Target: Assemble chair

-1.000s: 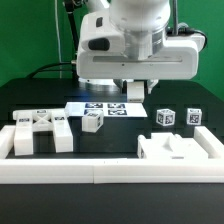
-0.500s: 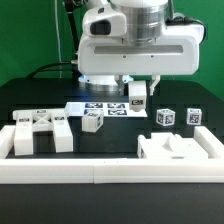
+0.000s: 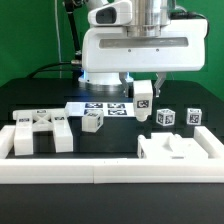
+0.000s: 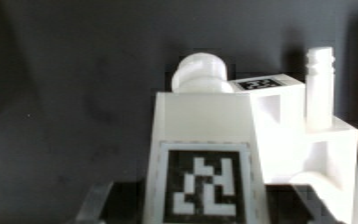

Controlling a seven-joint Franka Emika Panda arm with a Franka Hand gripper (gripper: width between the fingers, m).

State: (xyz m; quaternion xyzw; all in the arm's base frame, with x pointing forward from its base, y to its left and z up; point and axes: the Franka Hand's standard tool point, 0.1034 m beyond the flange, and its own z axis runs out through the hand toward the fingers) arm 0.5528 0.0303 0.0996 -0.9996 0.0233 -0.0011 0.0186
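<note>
Chair post held in end effector

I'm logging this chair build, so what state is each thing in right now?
end effector: shut on the chair post.
chair post: gripped, upright, joined to nothing.
seat piece: lying loose beside the border rail.
cross-shaped piece: lying loose, untouched.
tagged blocks: loose, apart from each other.
marker board: lying flat.

The black table carries loose chair parts, the marker board and a white border rail.
</note>
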